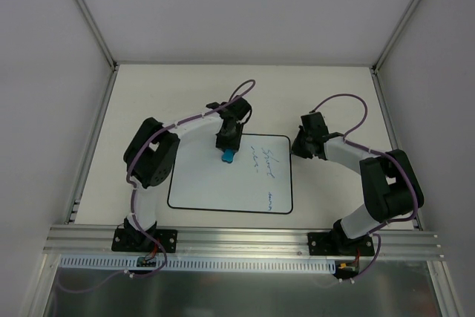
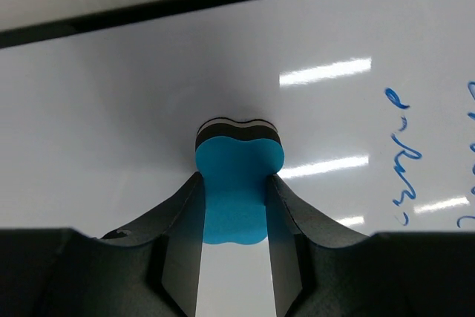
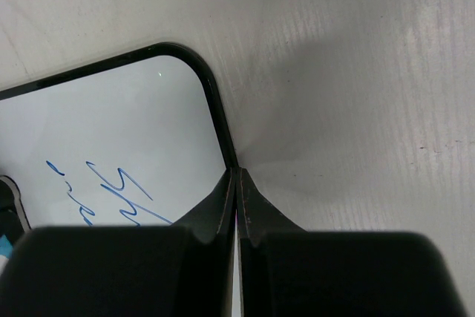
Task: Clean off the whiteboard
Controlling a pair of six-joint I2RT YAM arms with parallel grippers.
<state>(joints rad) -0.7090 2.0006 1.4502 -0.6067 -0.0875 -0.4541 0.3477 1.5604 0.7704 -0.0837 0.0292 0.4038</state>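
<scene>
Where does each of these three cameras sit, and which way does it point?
Top external: fixed above and behind the robot, looking down at the table and whiteboard; left arm and right arm show whole.
Left wrist: on the left arm, looking down at the whiteboard past the left gripper, which clamps a blue eraser.
Right wrist: on the right arm, looking down at a whiteboard corner; the right gripper is shut at its edge.
Shared: all three show the blue writing.
</scene>
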